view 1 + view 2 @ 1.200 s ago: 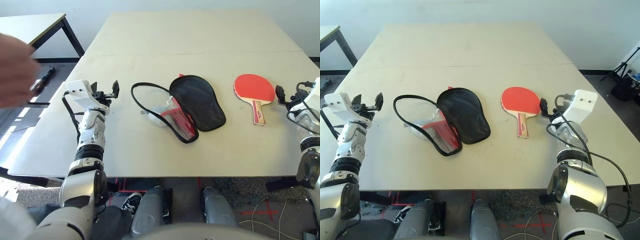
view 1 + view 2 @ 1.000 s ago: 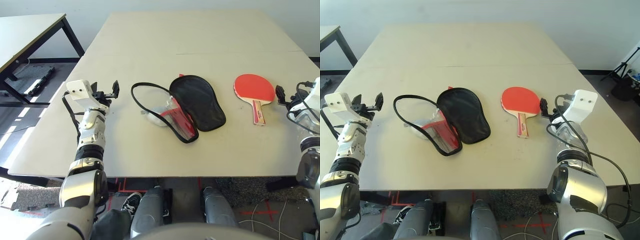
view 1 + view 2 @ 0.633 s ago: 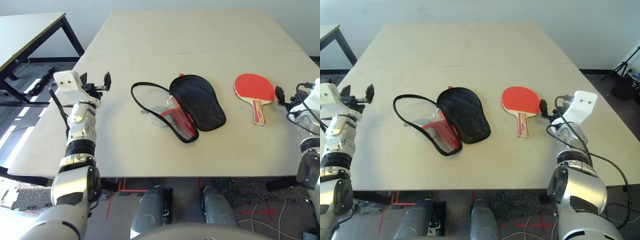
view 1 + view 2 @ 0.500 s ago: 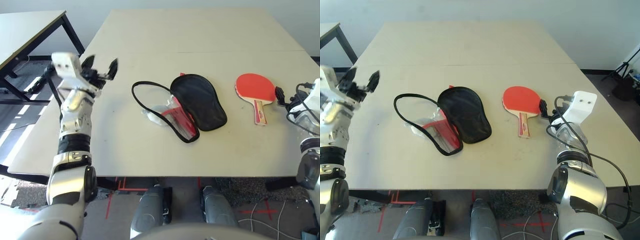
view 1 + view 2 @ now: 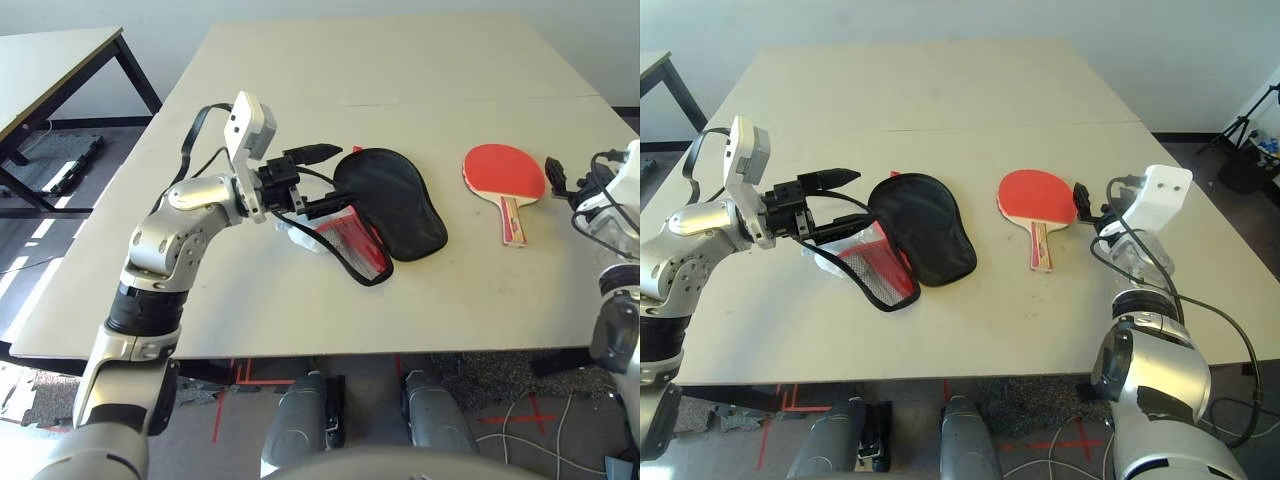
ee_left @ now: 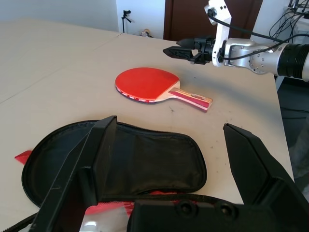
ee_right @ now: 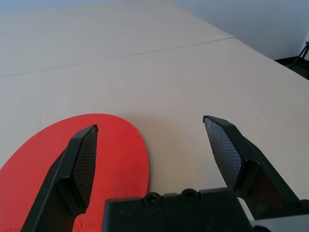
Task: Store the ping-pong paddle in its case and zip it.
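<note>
From the head cameras, the step in hand looks like securing the case (image 5: 390, 205) so the ping-pong paddle (image 5: 503, 178) can be slid in: it would go best if the left pincer (image 5: 320, 178) takes the loose zipper rim (image 5: 855, 262) rather than the flat black panel, keeping the mouth spread and turned toward the paddle, while the right pincer (image 5: 1081, 203) pinches the wooden handle, not the rubber face. The case lies mid-surface, unzipped, its black panel folded open with red lining and a crumpled clear wrapper (image 5: 305, 236) at its 8 o'clock; the paddle lies red face up, well apart at the case's 3 o'clock. The left arm is bent, forearm raised, pincer pointing level across the case's left edge, fingers spread and empty. The right pincer waits at the paddle's 3 o'clock, just beside the blade. In the left wrist view, both fingers (image 6: 87, 159) stand wide over the black panel, nothing between them, with the paddle beyond and the right pincer at its far side. In the right wrist view, its fingers (image 7: 84, 157) are parted and empty, the red blade lying under one of them on the surface (image 7: 159, 72).
</note>
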You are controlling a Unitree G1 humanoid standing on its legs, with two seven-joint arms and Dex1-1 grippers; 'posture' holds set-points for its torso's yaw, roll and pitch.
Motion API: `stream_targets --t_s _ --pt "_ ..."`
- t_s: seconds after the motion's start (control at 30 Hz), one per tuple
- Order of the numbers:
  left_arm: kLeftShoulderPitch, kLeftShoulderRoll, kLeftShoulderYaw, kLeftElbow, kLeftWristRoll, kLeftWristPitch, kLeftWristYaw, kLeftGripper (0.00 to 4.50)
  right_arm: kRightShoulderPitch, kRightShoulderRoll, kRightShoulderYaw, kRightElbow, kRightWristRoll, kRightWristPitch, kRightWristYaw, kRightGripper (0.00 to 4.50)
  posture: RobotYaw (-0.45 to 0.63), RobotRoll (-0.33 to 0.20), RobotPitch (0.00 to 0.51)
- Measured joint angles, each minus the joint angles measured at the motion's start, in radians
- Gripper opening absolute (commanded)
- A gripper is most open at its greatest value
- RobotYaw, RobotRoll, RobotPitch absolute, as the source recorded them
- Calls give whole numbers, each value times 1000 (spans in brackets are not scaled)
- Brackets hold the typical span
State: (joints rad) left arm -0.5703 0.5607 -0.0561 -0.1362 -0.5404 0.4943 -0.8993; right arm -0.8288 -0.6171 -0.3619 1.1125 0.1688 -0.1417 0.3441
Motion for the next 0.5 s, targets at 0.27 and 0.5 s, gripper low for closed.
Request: stream_targets --t_s 0.27,0.5 --pt "0 -30 -28 17 53 -34 -9 4500 70 10 136 -481 -41 634 -41 4481 -43 0 97" --pt "1 -39 -43 20 82 -52 -22 4500 32 -26 215 -687 -18 1212 7 4481 -38 0 97"
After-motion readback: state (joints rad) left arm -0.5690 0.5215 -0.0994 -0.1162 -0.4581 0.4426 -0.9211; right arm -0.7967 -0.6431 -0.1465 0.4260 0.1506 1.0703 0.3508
